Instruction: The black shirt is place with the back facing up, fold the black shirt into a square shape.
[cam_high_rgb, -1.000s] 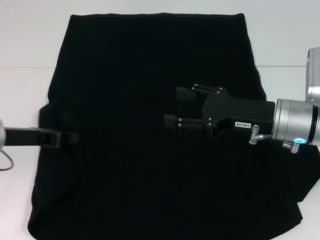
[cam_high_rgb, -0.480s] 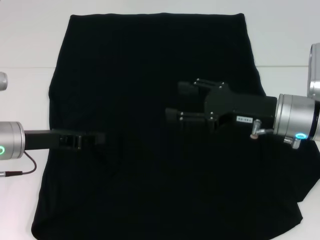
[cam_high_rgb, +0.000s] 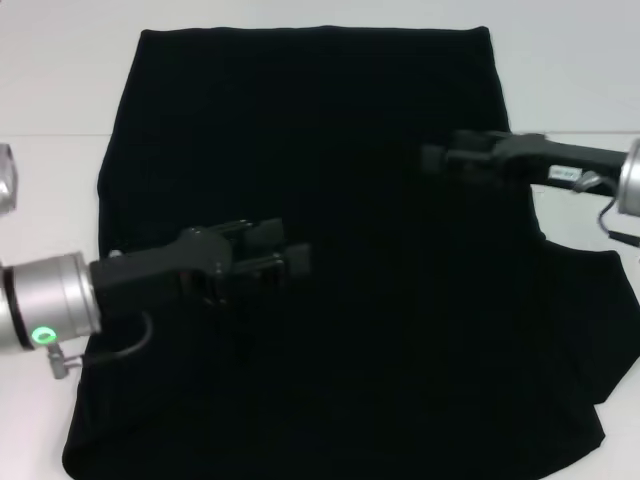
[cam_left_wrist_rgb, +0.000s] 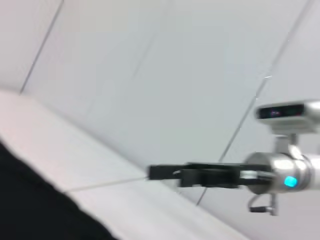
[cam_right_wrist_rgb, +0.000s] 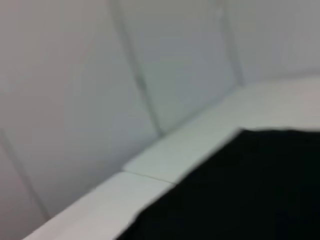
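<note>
The black shirt lies spread flat over the white table, plain side up. My left gripper hovers over the shirt's left-middle, partly open and holding nothing. My right gripper is over the shirt's right part near the right edge, turned edge-on. The left wrist view shows that right gripper as a thin dark bar in the air and a corner of the shirt. In the right wrist view there is only shirt cloth, table and pale wall.
White table shows on both sides of the shirt, with a seam line across it. The shirt's right sleeve lies spread outward. A pale wall rises behind the table.
My left gripper has travelled right from the shirt's left edge to its middle, drawing the left side inward. My right gripper has pulled back to the right and farther away, turning edge-on.
</note>
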